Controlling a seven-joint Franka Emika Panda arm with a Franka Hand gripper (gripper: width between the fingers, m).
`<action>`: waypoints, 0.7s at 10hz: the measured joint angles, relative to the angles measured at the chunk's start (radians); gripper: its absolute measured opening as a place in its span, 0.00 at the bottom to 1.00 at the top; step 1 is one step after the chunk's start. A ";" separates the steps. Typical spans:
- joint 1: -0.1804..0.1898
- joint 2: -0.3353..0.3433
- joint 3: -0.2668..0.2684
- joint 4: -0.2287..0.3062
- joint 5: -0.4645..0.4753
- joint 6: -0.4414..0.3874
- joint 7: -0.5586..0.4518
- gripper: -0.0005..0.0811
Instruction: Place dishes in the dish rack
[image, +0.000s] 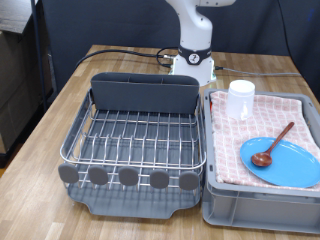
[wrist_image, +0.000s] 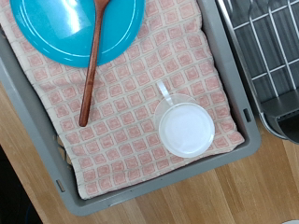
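The wire grid dish rack (image: 140, 135) is bare metal with a bright, slightly glossy sheen, and its dark grey caddy (image: 145, 93), round grey tabs (image: 128, 176) and grey drain tray (image: 140, 203) look like smooth matt plastic. The grey crate (image: 262, 207) is also smooth matt plastic. The pink checked cloth (wrist_image: 140, 103) lining it is woven fabric, soft and matt, with slight wrinkles. The round light-blue plate (wrist_image: 61, 28) has a smooth, glossy surface. The brown wooden spoon (wrist_image: 92, 65) is glossy wood. The small white cup (wrist_image: 185, 126) looks like smooth, faintly translucent plastic. The desk (image: 60, 100) is light wood with visible grain and a satin finish.
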 joint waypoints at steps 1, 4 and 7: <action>0.001 0.021 0.016 0.014 -0.005 0.004 0.011 0.99; 0.004 0.073 0.075 0.027 -0.045 0.060 0.084 0.99; 0.004 0.118 0.122 0.014 -0.079 0.139 0.150 0.99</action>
